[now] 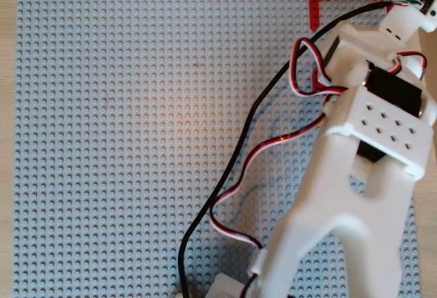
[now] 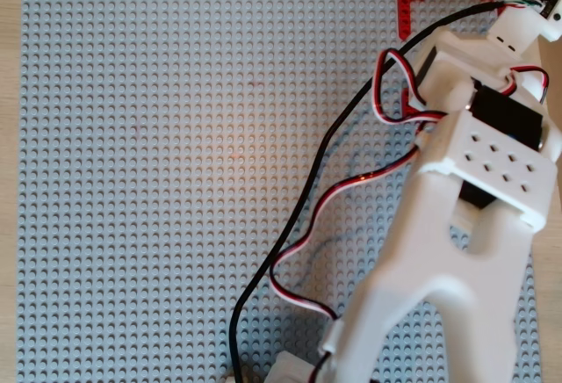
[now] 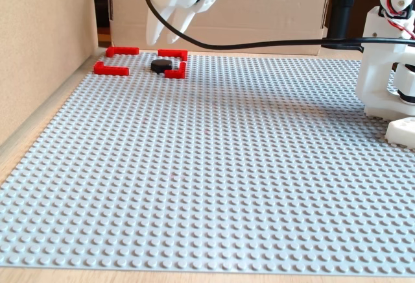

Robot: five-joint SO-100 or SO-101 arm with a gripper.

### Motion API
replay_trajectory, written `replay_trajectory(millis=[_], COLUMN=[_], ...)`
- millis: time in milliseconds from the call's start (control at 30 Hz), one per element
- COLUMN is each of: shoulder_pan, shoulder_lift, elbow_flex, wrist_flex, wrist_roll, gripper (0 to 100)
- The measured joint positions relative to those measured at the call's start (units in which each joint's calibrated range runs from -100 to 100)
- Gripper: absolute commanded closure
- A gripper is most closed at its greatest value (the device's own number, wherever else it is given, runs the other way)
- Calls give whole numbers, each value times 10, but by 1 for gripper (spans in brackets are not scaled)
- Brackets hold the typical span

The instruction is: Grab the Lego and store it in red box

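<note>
In the fixed view the Lego point(image 3: 162, 66), a small black piece, lies on the grey baseplate point(image 3: 227, 166) at the far left. It sits inside the red box point(image 3: 110, 70), close to that outline's right-hand corner pieces. My gripper point(image 3: 164, 39) hangs just above it, white fingers pointing down and slightly apart, holding nothing. In both overhead views only parts of three corners of the red box point(image 1: 319, 4) point(image 2: 410, 5) show at the top right. There the white arm point(image 1: 355, 175) point(image 2: 457, 225) hides the Lego and the gripper.
A cardboard wall point(image 3: 39, 49) runs along the left of the baseplate and another stands behind it. The arm's white base point(image 3: 389, 69) stands at the right. A black cable point(image 3: 259, 43) spans the back, and red-white wires point(image 1: 235, 182) loop over the plate.
</note>
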Motion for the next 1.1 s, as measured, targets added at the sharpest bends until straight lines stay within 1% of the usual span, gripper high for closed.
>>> replay_trajectory(millis=[167, 333, 533, 800, 1000, 1100], shoulder_pan=[-1, -17, -48, -103, -170, -188], shoulder_lift=[-55, -166, -298, -511, -740, -872], elbow_flex=[0, 0, 3, 96, 148, 162], wrist_flex=[38, 104, 215, 359, 461, 472], wrist_roll=[0, 0, 0, 0, 1, 3], gripper=[95, 99, 99, 99, 99, 99])
